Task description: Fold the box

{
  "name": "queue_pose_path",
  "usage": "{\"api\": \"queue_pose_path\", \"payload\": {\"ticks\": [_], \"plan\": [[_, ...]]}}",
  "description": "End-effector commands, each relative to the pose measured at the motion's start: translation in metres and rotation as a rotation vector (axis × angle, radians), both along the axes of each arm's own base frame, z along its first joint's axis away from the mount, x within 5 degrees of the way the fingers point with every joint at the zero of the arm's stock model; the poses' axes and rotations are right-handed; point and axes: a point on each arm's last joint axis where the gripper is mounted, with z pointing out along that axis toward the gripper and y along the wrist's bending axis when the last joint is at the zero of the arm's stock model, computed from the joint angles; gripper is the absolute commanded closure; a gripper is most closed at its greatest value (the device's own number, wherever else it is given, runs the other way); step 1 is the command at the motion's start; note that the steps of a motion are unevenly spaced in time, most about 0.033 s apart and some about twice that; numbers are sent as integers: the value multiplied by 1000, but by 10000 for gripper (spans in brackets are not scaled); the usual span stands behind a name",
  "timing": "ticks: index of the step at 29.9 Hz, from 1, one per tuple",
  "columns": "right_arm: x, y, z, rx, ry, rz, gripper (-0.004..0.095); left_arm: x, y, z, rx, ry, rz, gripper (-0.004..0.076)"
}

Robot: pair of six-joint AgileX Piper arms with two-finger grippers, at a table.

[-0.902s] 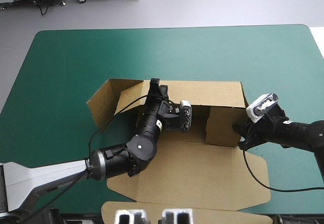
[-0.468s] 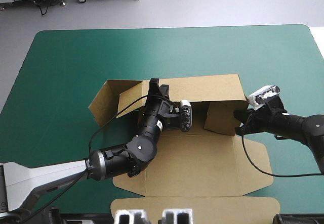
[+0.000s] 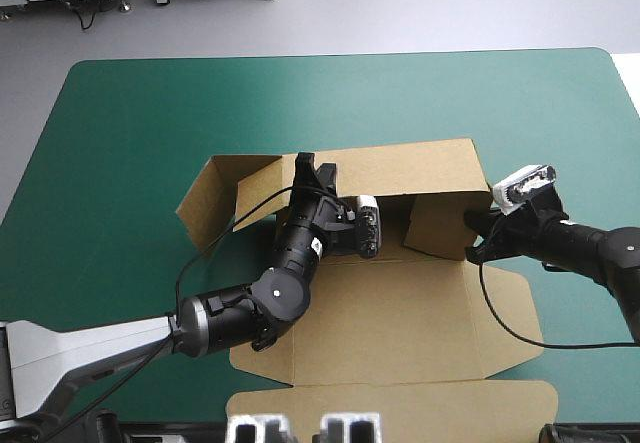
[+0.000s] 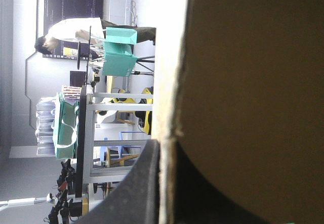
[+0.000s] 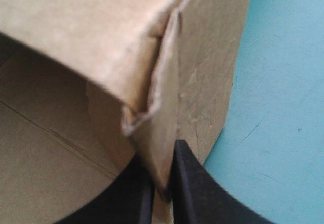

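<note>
Box [image 3: 400, 333] walls raised; left tool [image 3: 312, 173], right tool [image 5: 163, 176] pinch them.

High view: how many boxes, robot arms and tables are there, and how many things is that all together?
Brown box: 1
Robot arms: 2, the left arm and the right arm
Teal-green table: 1
Total: 4
</note>
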Motion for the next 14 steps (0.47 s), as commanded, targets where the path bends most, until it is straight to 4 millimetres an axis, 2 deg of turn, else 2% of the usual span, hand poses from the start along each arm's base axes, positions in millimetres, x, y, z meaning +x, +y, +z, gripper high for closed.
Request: {"api": "queue_pose_path", "payload": {"ticks": [1,6,14], "plan": [[1,5,18,105,-51,4,908,-4,-4,26,-51,-91,-75,734],[-2,11,21,142,-56,70,908,-4,-4,26,-51,-91,-75,734],[-2,12,23,170,-68,68,908,-4,-4,26,-51,-92,-73,733]]}}
